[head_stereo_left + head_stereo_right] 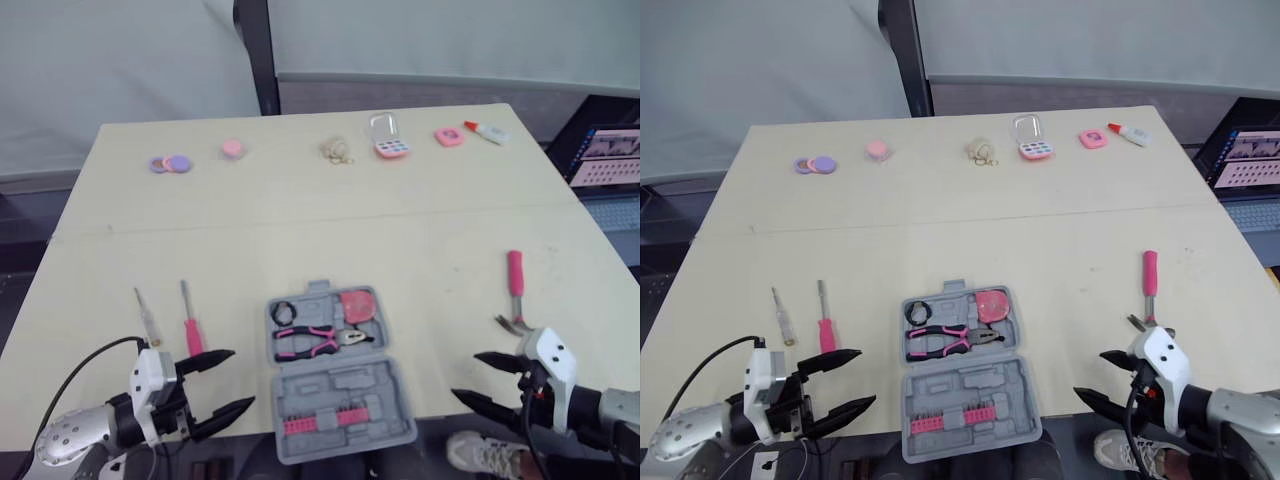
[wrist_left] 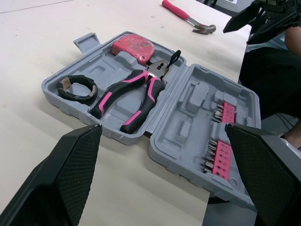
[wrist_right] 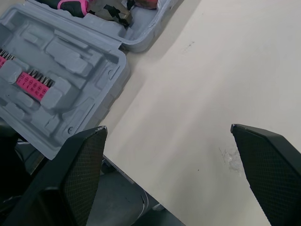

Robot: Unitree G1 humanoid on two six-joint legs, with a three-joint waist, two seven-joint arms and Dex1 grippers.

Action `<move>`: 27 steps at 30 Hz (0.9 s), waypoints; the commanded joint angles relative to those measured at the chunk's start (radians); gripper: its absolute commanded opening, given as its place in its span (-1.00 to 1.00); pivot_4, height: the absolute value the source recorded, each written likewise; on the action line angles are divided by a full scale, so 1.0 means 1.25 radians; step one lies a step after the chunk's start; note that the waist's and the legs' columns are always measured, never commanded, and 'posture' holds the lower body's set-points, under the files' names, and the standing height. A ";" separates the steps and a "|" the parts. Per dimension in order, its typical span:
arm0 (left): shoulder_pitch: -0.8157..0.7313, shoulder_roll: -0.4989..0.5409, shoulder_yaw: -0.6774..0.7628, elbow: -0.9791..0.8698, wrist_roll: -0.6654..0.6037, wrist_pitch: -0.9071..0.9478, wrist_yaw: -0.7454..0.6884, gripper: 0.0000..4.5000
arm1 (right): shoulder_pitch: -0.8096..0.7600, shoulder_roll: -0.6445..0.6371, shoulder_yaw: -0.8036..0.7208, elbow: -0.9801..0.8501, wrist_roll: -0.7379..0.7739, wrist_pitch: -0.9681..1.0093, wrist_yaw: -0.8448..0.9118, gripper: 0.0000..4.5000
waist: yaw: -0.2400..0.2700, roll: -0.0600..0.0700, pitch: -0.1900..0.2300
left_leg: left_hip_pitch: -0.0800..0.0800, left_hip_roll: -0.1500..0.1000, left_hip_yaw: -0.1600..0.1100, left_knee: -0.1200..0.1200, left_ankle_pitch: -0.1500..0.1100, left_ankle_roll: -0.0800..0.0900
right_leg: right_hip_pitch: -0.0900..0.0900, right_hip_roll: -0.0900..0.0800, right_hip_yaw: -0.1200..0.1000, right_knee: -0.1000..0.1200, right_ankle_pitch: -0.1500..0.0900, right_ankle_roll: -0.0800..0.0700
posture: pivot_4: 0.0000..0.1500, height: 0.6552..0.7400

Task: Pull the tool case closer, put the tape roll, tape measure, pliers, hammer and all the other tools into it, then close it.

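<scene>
- The tool case [image 1: 330,383] lies open on the table [image 1: 300,220] at its near edge, between the two grippers and touching neither.
- The left gripper [image 1: 242,378] hovers at 9 o'clock of the case, fingers spread and empty, tips aimed at the case's lid half.
- The right gripper [image 1: 466,376] hovers at 3 o'clock, fingers likewise parted and holding nothing.
- The far half of the case holds three tools: the tape roll [image 1: 283,312] at its left, the pliers [image 1: 310,342] lying across the middle, and the tape measure [image 1: 357,304] in the far right corner.
- The near half carries a pink strip of bits [image 1: 318,420] and hangs partly past the table edge.
- The hammer [image 1: 516,295] lies on the table at 2 o'clock of the case, head towards the robot, near the right gripper at its 12 o'clock.
- Two screwdrivers lie side by side at 9 to 10 o'clock of the case: a pink-handled screwdriver [image 1: 190,325] and a slim screwdriver [image 1: 146,315] further left, both at 11 o'clock of the left gripper.
- Along the far edge, at 12 o'clock and well apart from the case, sit a glue bottle [image 1: 487,131], a pink box with a clear lid [image 1: 388,137], rubber bands [image 1: 337,151] and purple discs [image 1: 170,163].
</scene>
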 commanded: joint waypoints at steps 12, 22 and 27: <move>0.000 -0.009 -0.017 -0.005 0.002 -0.044 -0.001 1.00 | 0.020 -0.003 -0.021 -0.042 0.031 -0.016 0.000 0.98 | 0.000 0.000 0.000 | 0.000 0.000 0.000 0.000 0.000 0.000 | 0.000 0.000 0.000 0.000 0.000 0.000 | 1.00 1.00; 0.004 -0.022 -0.015 -0.006 -0.006 -0.054 -0.005 1.00 | 0.024 -0.007 -0.019 -0.049 0.042 -0.012 -0.001 0.98 | 0.000 0.000 0.000 | 0.000 0.000 0.000 0.000 0.000 0.000 | 0.000 0.000 0.000 0.001 0.000 0.000 | 1.00 1.00; 0.013 -0.026 -0.008 0.000 -0.009 -0.070 -0.015 1.00 | 0.022 -0.009 -0.018 -0.048 0.043 -0.013 0.000 0.98 | 0.000 0.000 0.000 | 0.000 0.000 0.000 0.000 0.000 0.000 | 0.000 0.000 0.000 0.001 0.000 0.000 | 1.00 1.00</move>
